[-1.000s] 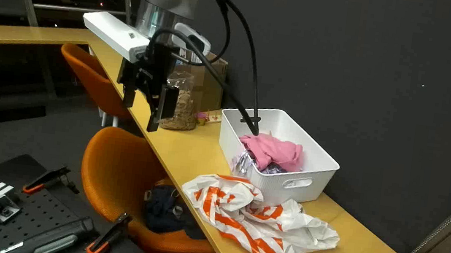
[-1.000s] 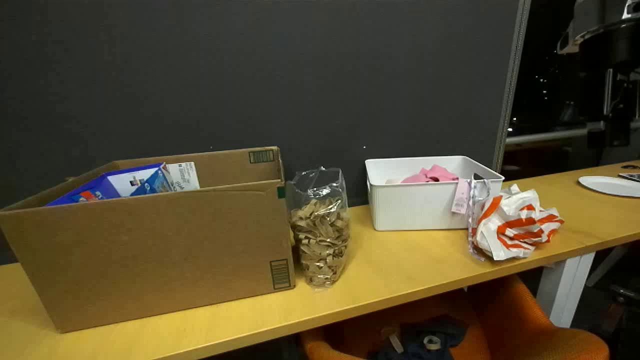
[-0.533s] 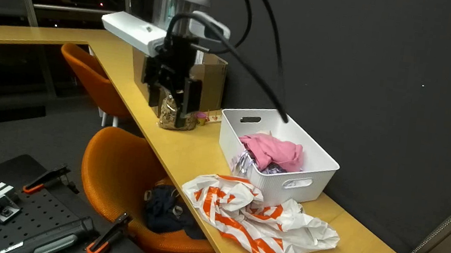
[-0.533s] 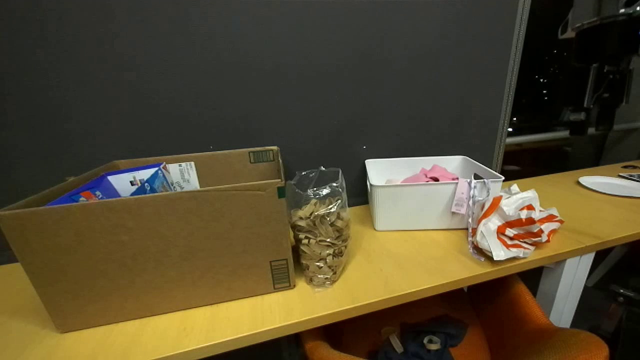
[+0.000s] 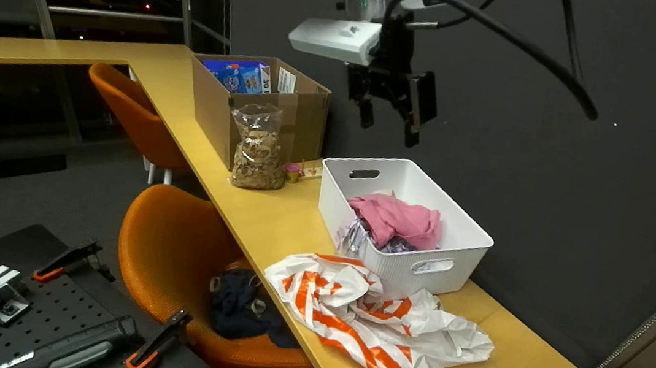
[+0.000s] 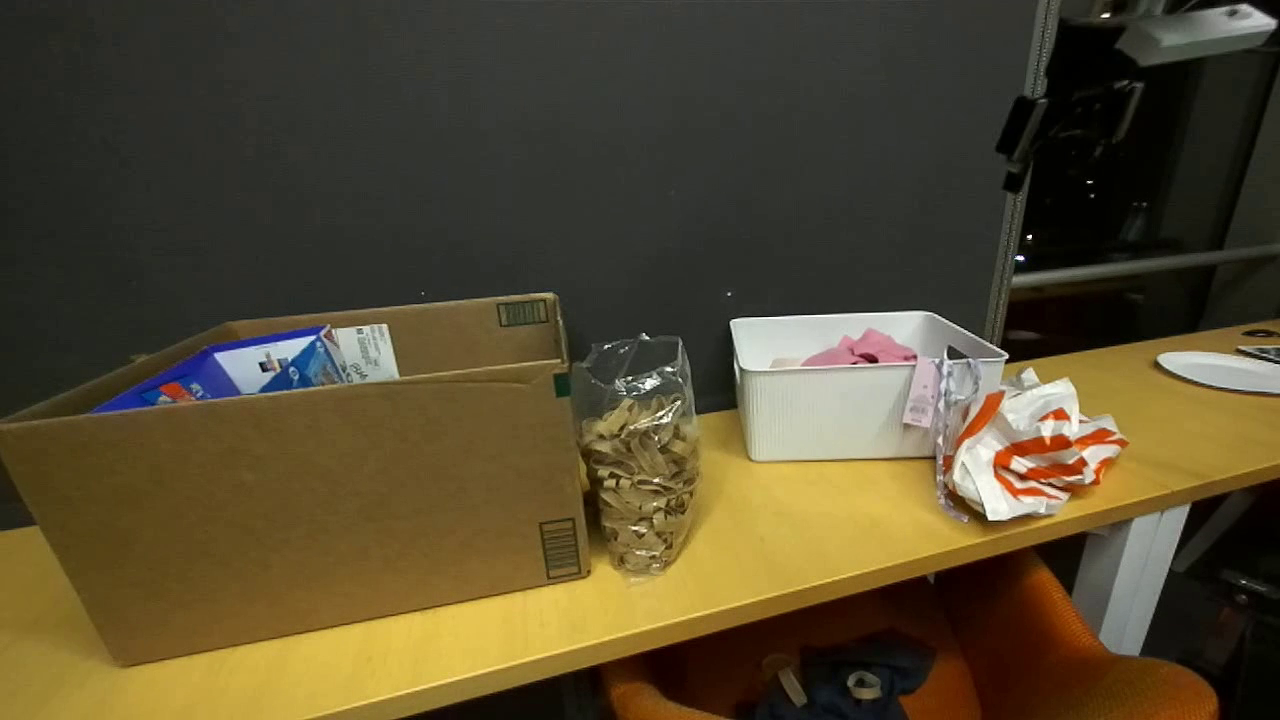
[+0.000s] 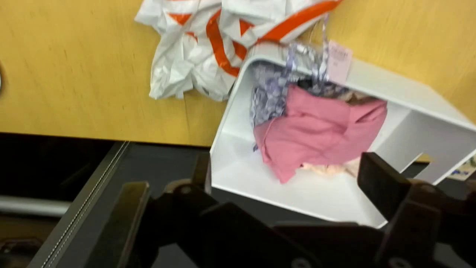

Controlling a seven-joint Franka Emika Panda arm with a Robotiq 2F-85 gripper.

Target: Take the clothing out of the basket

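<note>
The white basket (image 5: 335, 203) stands on the table against the dark wall; it also shows in an exterior view (image 6: 835, 420) and the wrist view (image 7: 234, 163). Pink clothing (image 5: 401, 220) lies crumpled inside, on top, and fills the middle of the wrist view (image 7: 319, 130). A lavender patterned garment (image 7: 269, 93) and a pale peach one (image 7: 329, 169) are partly hidden beneath it. Shiny ribbon and a pink tag (image 6: 922, 392) hang over the rim. My gripper (image 5: 390, 128) is open and empty, in the air above the basket's far end, apart from the clothing.
A crumpled white and orange plastic bag (image 5: 373, 331) lies against the basket's near end. A clear bag of brown pieces (image 5: 259, 161) and a cardboard box (image 5: 304, 122) stand farther along the table. An orange chair (image 5: 173, 240) stands at the table edge.
My gripper has moved right and up in an exterior view, from beside the clear bag to above the basket, and has turned somewhat. It has stayed open. Basket and clothing have not moved.
</note>
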